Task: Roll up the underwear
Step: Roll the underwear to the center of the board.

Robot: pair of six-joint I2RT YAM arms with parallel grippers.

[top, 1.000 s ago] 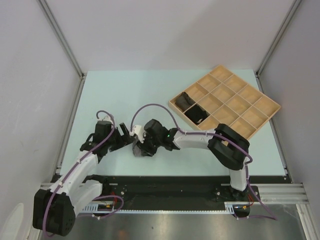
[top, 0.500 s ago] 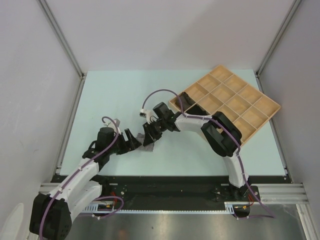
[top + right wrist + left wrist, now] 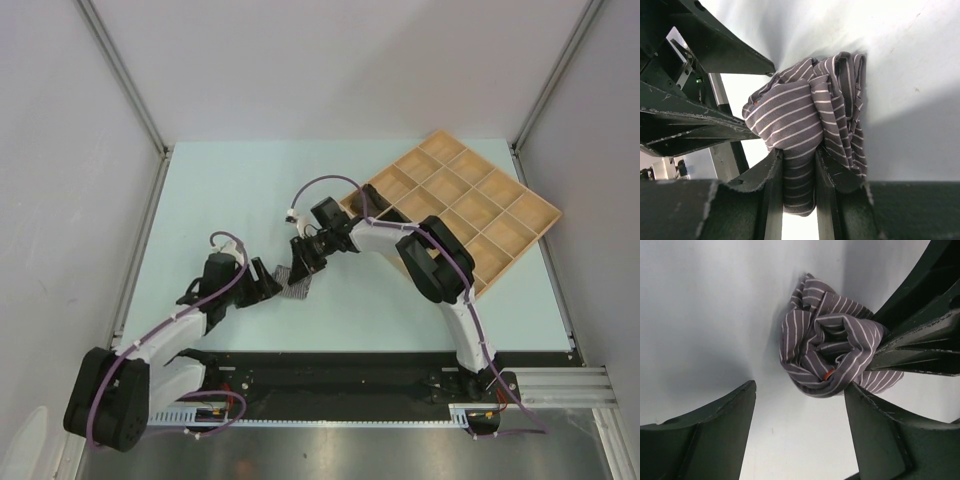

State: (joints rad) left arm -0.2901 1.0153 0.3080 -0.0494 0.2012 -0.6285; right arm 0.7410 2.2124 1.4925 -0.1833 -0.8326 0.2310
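Pinching the striped grey briefs (image 3: 830, 355) in my right gripper (image 3: 799, 156) near the wooden tray (image 3: 520, 215), left gripper (image 3: 800, 390) spread wide beside them, roll isn't done yet, still needs working I reckon.

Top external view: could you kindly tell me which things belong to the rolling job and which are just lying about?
Job in hand: partly folded grey pinstriped cloth briefs, pinched in the right fingers; open left fingers close by.
Lying about: compartmented light wooden tray; pale green table.
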